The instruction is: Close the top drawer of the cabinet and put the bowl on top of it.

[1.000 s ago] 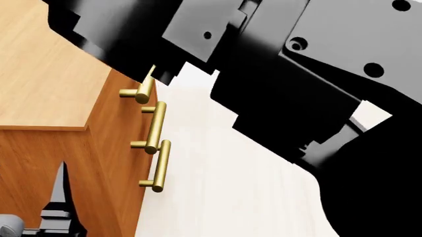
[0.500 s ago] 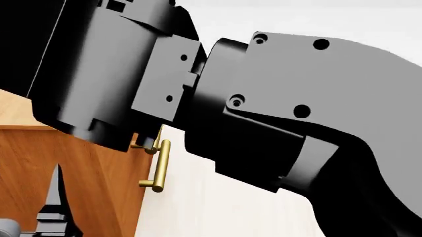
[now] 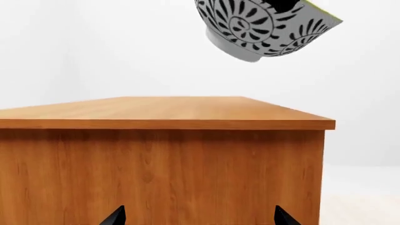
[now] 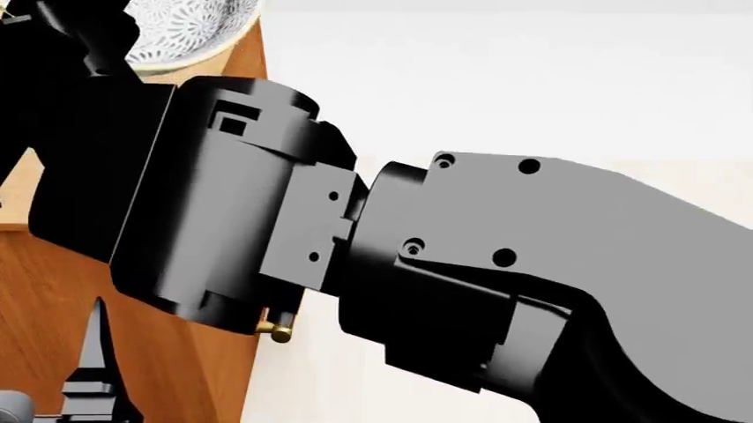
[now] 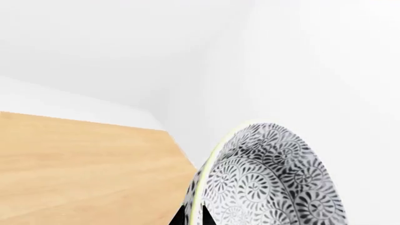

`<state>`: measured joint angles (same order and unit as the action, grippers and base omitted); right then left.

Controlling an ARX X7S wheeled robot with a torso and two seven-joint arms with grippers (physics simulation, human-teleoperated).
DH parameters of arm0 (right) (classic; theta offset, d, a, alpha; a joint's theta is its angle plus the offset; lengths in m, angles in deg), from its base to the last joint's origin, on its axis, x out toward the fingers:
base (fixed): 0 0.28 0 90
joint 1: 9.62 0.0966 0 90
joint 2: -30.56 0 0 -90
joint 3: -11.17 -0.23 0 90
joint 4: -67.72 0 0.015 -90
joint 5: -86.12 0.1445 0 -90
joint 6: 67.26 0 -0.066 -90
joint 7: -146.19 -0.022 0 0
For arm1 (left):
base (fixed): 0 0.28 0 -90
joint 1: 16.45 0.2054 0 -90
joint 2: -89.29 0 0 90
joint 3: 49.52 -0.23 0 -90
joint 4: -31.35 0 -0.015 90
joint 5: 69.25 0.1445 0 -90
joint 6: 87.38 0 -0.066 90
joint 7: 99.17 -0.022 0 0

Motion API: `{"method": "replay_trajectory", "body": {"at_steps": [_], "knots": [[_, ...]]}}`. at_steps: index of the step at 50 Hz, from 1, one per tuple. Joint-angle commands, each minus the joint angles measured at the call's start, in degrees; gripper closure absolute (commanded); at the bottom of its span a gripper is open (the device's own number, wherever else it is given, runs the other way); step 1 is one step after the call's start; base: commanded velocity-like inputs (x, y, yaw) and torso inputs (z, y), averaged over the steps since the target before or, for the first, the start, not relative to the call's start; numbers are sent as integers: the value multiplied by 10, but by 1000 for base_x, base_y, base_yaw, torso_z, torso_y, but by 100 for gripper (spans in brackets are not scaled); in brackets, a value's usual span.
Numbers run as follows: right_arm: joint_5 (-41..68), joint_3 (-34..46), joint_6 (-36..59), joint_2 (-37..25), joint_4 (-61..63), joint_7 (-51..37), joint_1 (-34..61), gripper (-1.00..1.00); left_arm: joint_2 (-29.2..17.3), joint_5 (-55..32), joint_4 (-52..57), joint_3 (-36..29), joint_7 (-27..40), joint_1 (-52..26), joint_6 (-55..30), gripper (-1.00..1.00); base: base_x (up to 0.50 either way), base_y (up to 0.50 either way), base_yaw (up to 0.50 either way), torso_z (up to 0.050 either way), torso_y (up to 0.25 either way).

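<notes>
Round, deep white ceramic bowl with dark grey floral scrollwork, seen nothing inside, held tilted in the air above the cabinet, clear of its top, plain white foot pointing down and aside. Pinched at the rim by the right gripper, narrow dark fingers either side of the wall. Boxy orange-brown wooden cabinet, smooth lighter grained top, flat and level. Left gripper facing the cabinet's side panel, fingertips spread wide, holding nothing. One brass handle end showing under the right arm.
</notes>
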<state>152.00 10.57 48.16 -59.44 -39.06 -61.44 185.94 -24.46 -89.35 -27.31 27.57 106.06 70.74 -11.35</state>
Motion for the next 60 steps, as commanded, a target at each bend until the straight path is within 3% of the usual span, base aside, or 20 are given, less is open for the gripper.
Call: {"method": "replay_trajectory", "body": {"at_steps": [1, 36, 37, 50, 60], "knots": [[-44, -4, 2, 0, -11, 10, -33, 100, 1, -2, -15, 0, -4, -2, 9, -100, 0, 0, 0, 0, 0], [-79, -4, 25, 0, 57, 20, -67, 100, 3, -14, -40, 7, -7, 0, 31, -100, 0, 0, 0, 0, 0], [-79, -4, 27, 0, 65, 12, -60, -100, 3, -14, -41, 8, -7, -1, 31, -100, 0, 0, 0, 0, 0], [-71, -4, 26, 0, 64, 3, -47, -100, 2, -16, -33, 5, -4, -1, 28, -100, 0, 0, 0, 0, 0], [-34, -4, 24, 0, 48, -5, 28, -100, -1, -18, -25, 5, -1, 2, 27, -100, 0, 0, 0, 0, 1]]}}
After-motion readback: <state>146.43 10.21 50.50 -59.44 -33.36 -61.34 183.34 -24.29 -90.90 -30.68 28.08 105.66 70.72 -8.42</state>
